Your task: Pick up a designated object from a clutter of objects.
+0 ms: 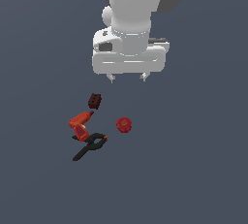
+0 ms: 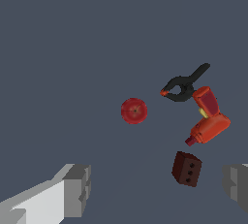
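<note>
The dark reddish-brown block (image 1: 95,101) sits on the grey floor, small holes showing on one face in the wrist view (image 2: 187,168). The red-orange drill (image 1: 81,124) lies just beside it, its tip near the block; it also shows in the wrist view (image 2: 209,119). The red ball (image 1: 124,125) lies apart to the exterior view's right of the drill. The black scissor-like tool (image 1: 90,145) with orange tips lies past the drill. My gripper (image 1: 127,77) hangs open and empty above the floor, up and to the exterior view's right of the block. Its fingers (image 2: 77,189) frame the block in the wrist view.
The ball (image 2: 134,110) and the black tool (image 2: 184,85) show in the wrist view beyond the block. The plain grey floor (image 1: 193,169) spreads all around the small cluster. The arm's white body fills the top of the exterior view.
</note>
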Controlling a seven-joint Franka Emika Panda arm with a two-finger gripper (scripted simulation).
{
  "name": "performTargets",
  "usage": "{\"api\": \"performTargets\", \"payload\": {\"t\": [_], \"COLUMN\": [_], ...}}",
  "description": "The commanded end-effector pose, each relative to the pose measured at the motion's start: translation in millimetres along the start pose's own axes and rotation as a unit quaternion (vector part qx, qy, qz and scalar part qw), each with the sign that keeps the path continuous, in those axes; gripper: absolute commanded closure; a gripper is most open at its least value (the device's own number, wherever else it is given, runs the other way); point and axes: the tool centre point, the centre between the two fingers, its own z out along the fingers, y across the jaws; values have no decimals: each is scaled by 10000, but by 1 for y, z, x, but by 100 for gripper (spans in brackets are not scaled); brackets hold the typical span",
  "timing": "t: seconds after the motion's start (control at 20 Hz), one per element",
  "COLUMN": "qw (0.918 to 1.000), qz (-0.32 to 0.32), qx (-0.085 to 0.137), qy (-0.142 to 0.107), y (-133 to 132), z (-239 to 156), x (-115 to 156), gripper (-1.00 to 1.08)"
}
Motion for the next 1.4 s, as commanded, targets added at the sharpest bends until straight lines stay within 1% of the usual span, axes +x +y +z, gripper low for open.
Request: {"api": "performTargets", "payload": {"t": [0.0,0.15,0.45,0.8,1.05,1.35], "qw": [10000,10000,9999,9999,9999,9998], "qz": [0,-4,-17,-14,28,134], "qx": [0,-19,-104,-99,-71,-9], "qy": [0,25,133,129,124,114], "y": [0,3,17,17,25,44], "z": [0,-4,-18,-17,-3,29], "x": [0,0,2,2,1,-4], "gripper": [-92,-92,-92,-92,-92,-92]}}
